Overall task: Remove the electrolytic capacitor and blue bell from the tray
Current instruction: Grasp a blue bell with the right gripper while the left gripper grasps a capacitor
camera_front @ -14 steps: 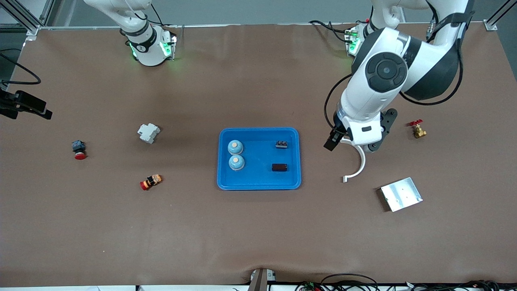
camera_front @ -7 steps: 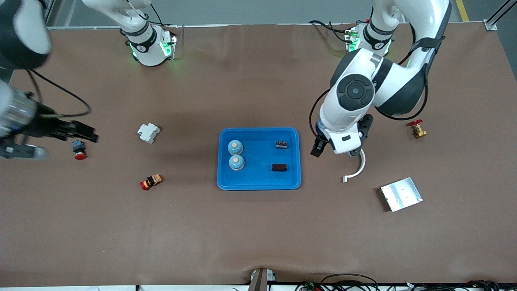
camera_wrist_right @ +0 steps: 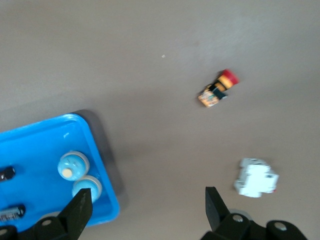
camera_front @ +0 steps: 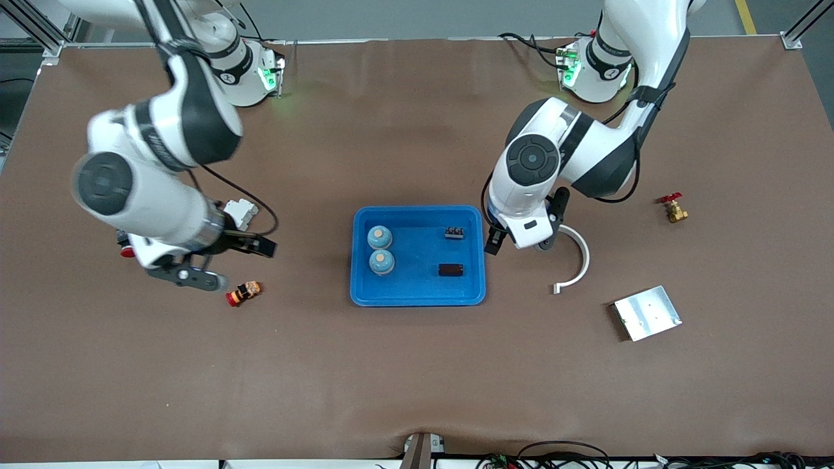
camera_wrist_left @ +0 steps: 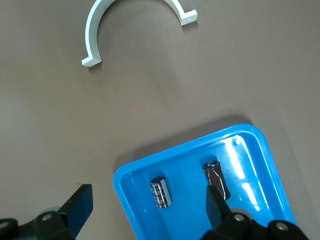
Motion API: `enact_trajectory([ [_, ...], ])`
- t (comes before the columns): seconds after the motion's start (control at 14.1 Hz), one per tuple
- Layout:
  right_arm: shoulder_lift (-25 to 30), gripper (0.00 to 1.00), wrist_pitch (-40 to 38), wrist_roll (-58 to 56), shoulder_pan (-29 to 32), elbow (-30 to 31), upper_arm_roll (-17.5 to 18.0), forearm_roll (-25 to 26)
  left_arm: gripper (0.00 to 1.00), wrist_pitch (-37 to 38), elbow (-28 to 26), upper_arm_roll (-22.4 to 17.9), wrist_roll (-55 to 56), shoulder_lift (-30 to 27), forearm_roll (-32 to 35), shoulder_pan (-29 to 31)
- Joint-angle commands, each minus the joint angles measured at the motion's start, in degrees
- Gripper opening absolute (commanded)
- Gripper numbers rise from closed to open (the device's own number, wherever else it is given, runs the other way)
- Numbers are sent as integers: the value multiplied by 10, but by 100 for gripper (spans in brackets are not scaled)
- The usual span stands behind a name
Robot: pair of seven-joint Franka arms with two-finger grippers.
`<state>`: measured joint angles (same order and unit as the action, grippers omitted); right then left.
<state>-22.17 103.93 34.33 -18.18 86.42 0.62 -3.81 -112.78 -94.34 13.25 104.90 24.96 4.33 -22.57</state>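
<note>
Both jaws stand wide open and hold nothing.

Front view: the shallow bright blue plastic tray lies mid-frame on the brown worktop. It holds two round pale blue bells, a dark cylindrical electrolytic capacitor and a small black ridged part. The left gripper hangs over the tray rim at the left arm's end, probably lining up on the capacitor. The right gripper hovers over bare worktop near a white block, likely bound for a bell.

Left wrist view: the left gripper frames the capacitor; a white curved bracket lies apart.

Right wrist view: the right gripper is beside the tray, the bells just inside.

No label is readable.
</note>
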Motion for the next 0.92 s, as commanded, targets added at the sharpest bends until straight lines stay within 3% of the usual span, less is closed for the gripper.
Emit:
enact_trajectory([
  [0.0,-38,100,24,98,-44,-10,-4,12,100,-25,-3,-2,37,23,34,-12],
  [0.21,-81,100,65,184,-92,-10,-2,12,100,-41,20,-2,79,61,56,-23],
  [0.43,-124,100,102,190,-124,-10,-1,12,100,-41,63,-2,108,107,55,-31],
  [0.85,-154,100,170,189,-129,29,26,7,100,-65,102,-8,127,159,53,-42],
])
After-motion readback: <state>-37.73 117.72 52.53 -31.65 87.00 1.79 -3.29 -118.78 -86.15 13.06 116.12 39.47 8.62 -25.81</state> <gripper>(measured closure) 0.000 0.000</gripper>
